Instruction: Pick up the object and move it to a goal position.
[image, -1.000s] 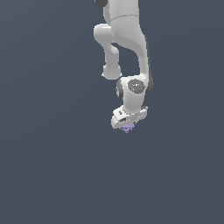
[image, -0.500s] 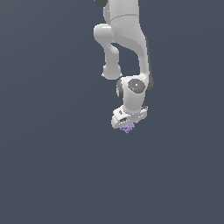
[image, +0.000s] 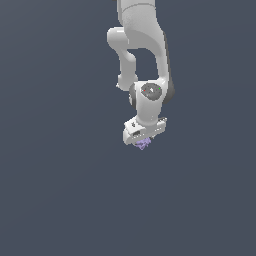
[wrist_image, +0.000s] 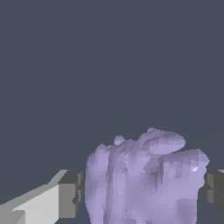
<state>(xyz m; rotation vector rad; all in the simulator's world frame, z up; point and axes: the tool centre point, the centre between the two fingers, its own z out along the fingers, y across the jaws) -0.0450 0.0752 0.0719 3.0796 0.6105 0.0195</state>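
Note:
The object is a pale purple lumpy clump that fills the space between my two fingers in the wrist view. The dark pad of one finger lies against one side of it, and the other pad lies against the opposite side. In the exterior view the white gripper points down, and the object shows just under the hand, mostly hidden by it. The gripper is shut on the object. I cannot tell whether the object rests on the ground or hangs just above it.
The white arm reaches down from the upper middle of the exterior view. A plain dark grey ground surrounds the gripper on all sides. No goal marker shows.

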